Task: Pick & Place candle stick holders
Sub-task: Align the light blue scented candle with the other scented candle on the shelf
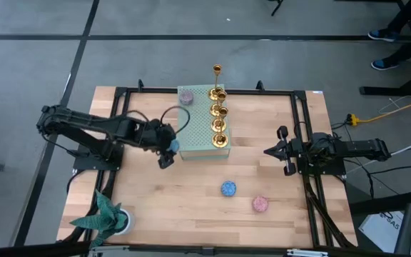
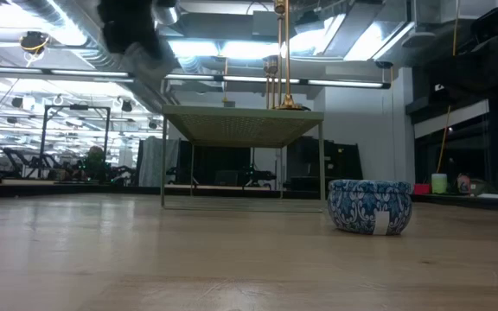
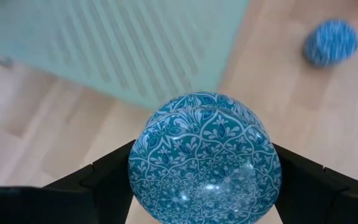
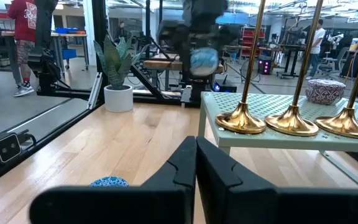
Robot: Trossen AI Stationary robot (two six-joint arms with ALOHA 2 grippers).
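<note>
Beside the pale green mesh stand (image 1: 203,132), left gripper (image 3: 204,186) grasping a glossy teal-patterned round disc (image 3: 204,158), right gripper (image 4: 196,163) clenched empty.

A blue disc (image 1: 228,188) and pink disc (image 1: 260,204) lie near each other on the table (image 1: 191,207).

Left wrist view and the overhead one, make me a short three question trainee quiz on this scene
1. True or false: the left gripper holds a gold candle holder.
2. How many gold candle stick holders stand on the green stand?
3. The right gripper's fingers are: A open, B shut.

Key: 1 false, it grips a blue patterned disc; 2 four; 3 B.
</note>
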